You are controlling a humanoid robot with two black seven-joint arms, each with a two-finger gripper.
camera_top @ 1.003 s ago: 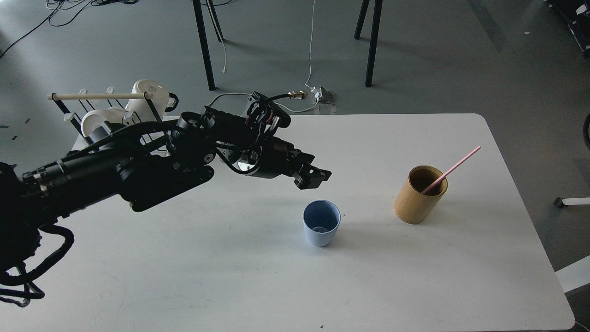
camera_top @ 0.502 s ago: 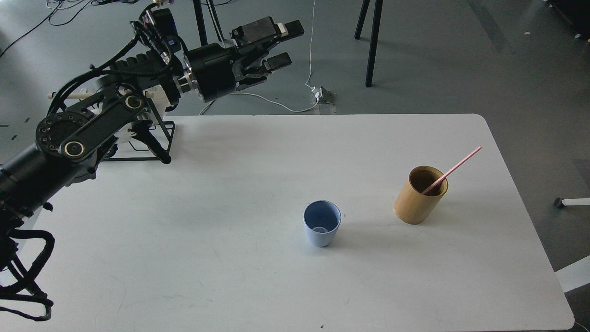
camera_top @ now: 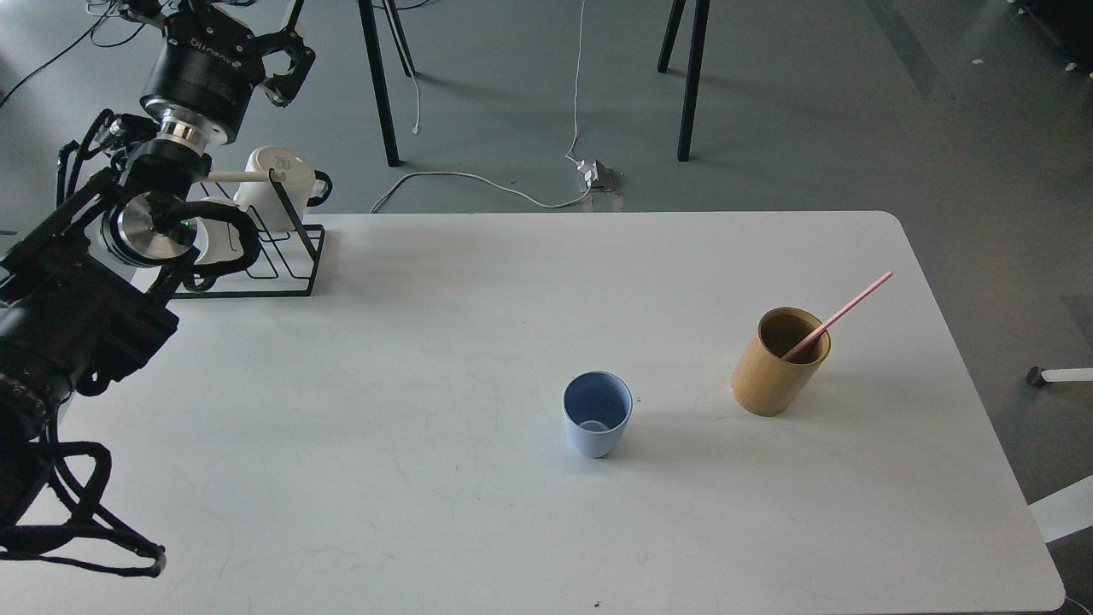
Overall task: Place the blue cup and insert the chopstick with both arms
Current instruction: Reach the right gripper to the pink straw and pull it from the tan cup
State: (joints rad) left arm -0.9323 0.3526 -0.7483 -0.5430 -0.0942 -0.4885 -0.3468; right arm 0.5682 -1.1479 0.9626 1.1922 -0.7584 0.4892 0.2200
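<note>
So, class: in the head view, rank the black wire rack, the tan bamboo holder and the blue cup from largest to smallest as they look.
1. Black wire rack, though the left arm partly hides it.
2. Tan bamboo holder.
3. Blue cup, although it sits nearer the camera.

Most of the white rounded-corner table (camera_top: 410,478) lies bare, with wide open room across the left and lower frame. Right of centre, the small light-blue tapered cup (camera_top: 597,415) and the tan bamboo cylinder (camera_top: 775,362) stand apart with a clear gap between, though the thin pink stick (camera_top: 841,313) leans out toward the upper right. At upper left, the black wire rack (camera_top: 277,256) and the black left arm crowd the corner.
</note>
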